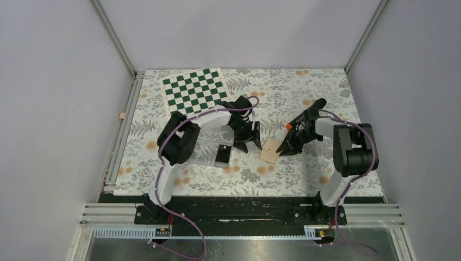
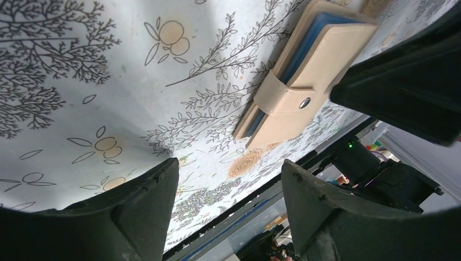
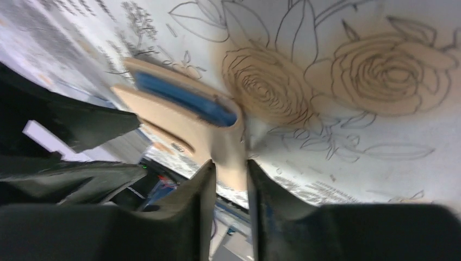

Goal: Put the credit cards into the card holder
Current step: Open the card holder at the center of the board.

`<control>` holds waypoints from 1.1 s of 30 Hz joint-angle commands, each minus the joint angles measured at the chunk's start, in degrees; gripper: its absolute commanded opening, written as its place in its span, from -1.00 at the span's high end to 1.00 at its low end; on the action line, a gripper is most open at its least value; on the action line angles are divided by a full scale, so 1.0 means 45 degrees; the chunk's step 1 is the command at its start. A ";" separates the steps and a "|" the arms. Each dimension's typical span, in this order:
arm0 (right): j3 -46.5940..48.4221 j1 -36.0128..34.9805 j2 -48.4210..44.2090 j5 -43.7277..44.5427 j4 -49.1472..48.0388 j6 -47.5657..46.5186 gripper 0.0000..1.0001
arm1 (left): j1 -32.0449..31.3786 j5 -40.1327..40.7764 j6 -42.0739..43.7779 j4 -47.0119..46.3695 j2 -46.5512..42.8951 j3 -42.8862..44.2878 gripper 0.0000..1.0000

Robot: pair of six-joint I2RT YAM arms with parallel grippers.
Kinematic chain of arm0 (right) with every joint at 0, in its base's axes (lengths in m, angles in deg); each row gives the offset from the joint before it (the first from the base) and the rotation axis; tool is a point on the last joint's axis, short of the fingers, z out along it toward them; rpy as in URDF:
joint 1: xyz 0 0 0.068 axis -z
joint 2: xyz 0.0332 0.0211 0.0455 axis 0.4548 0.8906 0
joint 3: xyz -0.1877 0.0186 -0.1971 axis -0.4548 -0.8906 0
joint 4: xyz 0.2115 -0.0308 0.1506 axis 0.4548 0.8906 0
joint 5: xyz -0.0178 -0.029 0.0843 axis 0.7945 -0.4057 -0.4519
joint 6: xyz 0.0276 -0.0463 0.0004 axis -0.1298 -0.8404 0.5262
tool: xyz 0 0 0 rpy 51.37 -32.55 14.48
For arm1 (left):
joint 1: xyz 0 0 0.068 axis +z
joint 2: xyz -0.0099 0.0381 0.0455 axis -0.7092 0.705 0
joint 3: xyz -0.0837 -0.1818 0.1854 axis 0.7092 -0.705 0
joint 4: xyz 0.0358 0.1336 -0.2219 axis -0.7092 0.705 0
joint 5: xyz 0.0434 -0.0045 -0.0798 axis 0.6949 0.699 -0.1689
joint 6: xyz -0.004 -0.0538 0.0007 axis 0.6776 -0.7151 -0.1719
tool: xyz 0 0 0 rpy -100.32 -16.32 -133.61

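The card holder (image 1: 270, 150) lies flat on the flowered tablecloth (image 1: 326, 92), near the middle of the table. It is folded shut: its tan strap is snapped down over the front and a strip of blue lining shows along its edges. The right gripper (image 3: 231, 166) is at the card holder's right edge. Its fingers (image 3: 202, 190) stand close together with a tan edge of the holder filling the narrow gap between them, so it is pinching the holder. The left gripper (image 2: 228, 168) hovers just left of the card holder, apart from it, with its jaws spread wide and only tablecloth between them. Further left of the card holder, the credit cards (image 1: 223, 155) show as one black rectangle resting on a clear tray (image 1: 204, 148); whether it is one card or a stack cannot be told. Beyond the card holder and to its left, a green-and-white checkerboard (image 1: 195, 89) lies flat on the cloth.
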State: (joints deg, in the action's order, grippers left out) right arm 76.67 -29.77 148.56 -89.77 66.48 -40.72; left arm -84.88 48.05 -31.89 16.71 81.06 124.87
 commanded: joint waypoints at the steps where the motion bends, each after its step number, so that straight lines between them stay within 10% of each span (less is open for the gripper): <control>1: 0.0694 -0.0385 0.0609 0.0778 0.0800 -0.0482 0.47 | -0.0082 0.0181 0.0102 -0.0639 -0.1128 -0.0023 -0.37; 5: 0.0886 -0.0602 0.0668 0.0988 0.1066 -0.0868 1.00 | -0.0099 0.0175 0.0146 -0.0832 -0.1342 -0.0127 -0.36; 19: 0.0263 -0.0606 -0.1448 0.1017 0.3061 -0.2836 1.00 | -0.0129 -0.0729 -0.0296 -0.2144 -0.1392 -0.1259 -0.36; 25: -0.0267 -0.0606 -0.1448 0.1099 0.2773 -0.2451 -0.07 | -0.0379 -0.1159 -0.0644 -0.2386 -0.0963 -0.1400 -0.32; 33: -0.0746 -0.0596 -0.0487 -0.0067 0.0405 -0.0579 -0.21 | -0.0701 -0.1764 -0.1231 -0.3227 0.0126 -0.1300 -0.25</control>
State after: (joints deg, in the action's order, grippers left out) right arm 74.72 -32.05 143.93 -86.45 74.48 -48.35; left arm -87.43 43.20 -35.43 5.86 79.05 119.10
